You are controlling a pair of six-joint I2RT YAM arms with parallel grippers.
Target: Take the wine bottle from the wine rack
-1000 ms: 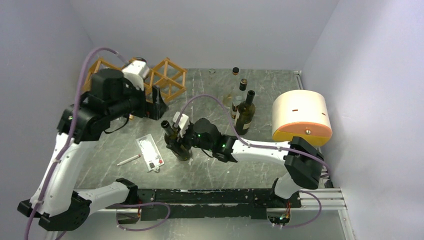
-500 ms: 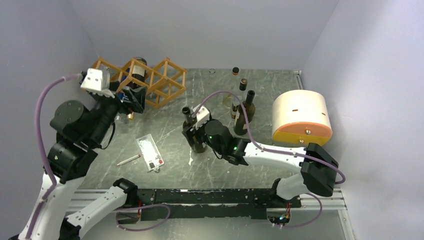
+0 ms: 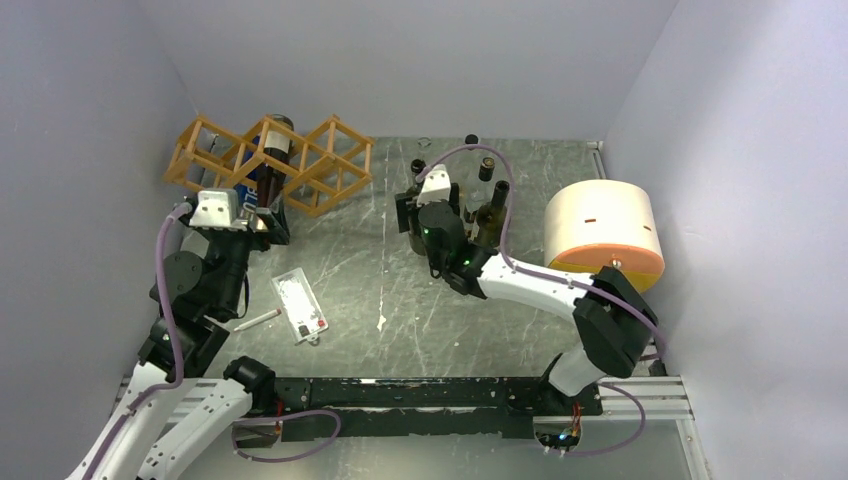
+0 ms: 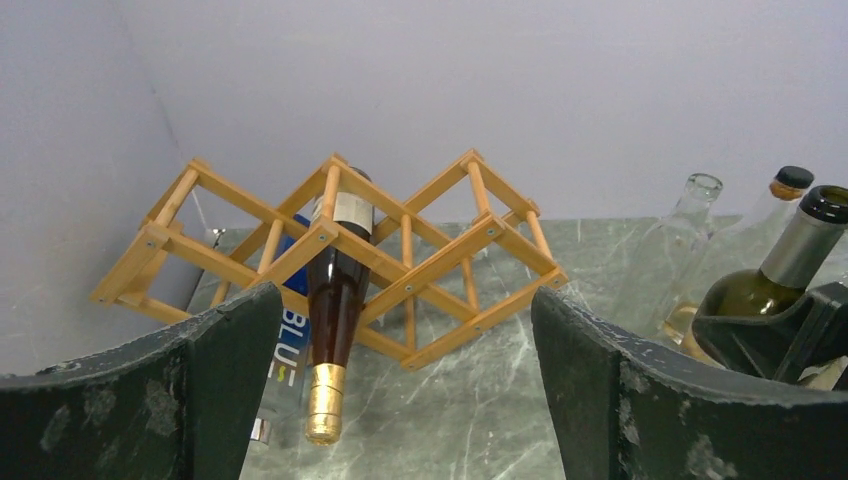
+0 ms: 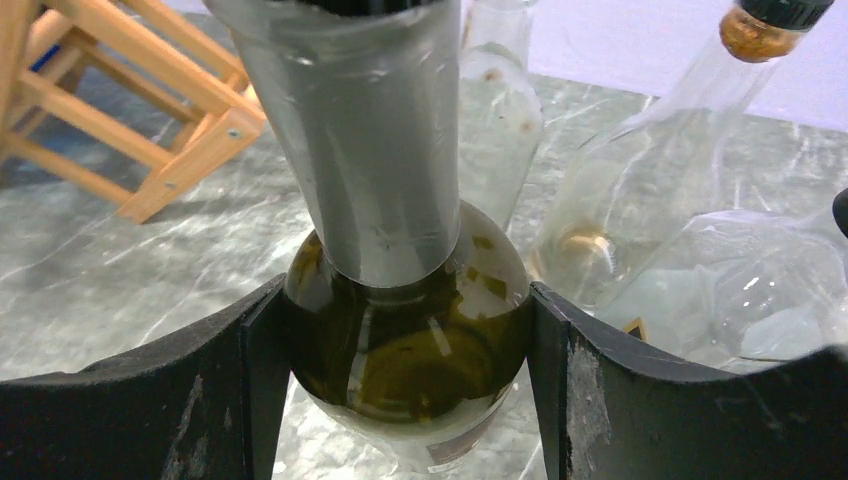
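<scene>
The table [image 3: 350,290] held the wine rack [image 3: 330,165] at its far left, with a dark bottle [image 4: 335,270] lying neck-down near the rack's middle. The right gripper [image 5: 405,300], clamped on a green bottle [image 5: 400,350], had carried it from mid-table to the other bottles [image 3: 492,215] at the back. The left gripper [image 4: 405,295] faced the rack, wide apart and empty, so the dark bottle probably came next.

Wine rack [image 4: 470,235]: orange-brown open wooden frame, three joined diamond cells, standing at the far-left of the worktop [image 3: 350,290]. Wine bottle [image 4: 335,290]: dark glass, white label, gold foil neck. It lies in the rack's middle part, tilted neck-down, with the neck sticking out on the near side.
</scene>
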